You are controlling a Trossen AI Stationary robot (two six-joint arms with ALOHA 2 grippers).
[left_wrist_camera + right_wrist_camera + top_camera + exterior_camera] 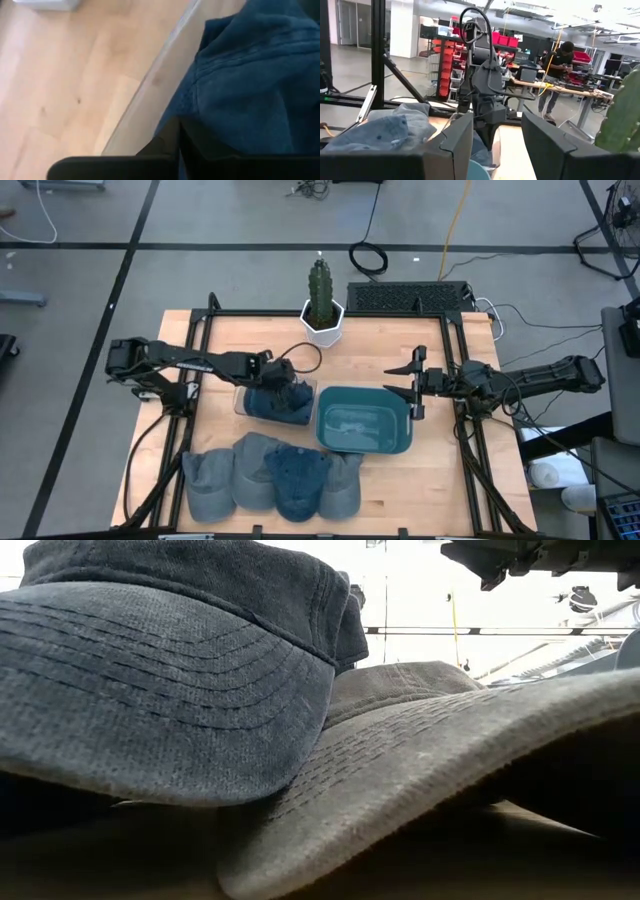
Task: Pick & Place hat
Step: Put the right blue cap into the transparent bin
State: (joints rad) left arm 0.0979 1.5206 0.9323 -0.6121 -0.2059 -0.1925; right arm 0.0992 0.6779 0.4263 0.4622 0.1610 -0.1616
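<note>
A dark blue hat (272,402) lies bunched in a clear container (242,402) at the table's middle. My left gripper (285,380) is down on the hat's top, and in the left wrist view the blue cloth (250,75) fills the picture's right half beside the container's clear wall (150,85). My right gripper (408,390) hangs open over the right rim of a teal bin (365,448) and touches nothing. Several more hats (270,475), grey and blue, lie in a row by the near edge, and they fill the low view (170,670). My left gripper (180,145) is shut on nothing, its tips against the dark blue hat. It comes from the table's left, slanting down. The hat rests in the clear container.
A cactus in a white pot (323,305) stands at the far edge. The black frame rails (205,330) run along the table's left and right sides. A keyboard (408,297) lies beyond the far edge. A person (559,75) works at a bench far behind.
</note>
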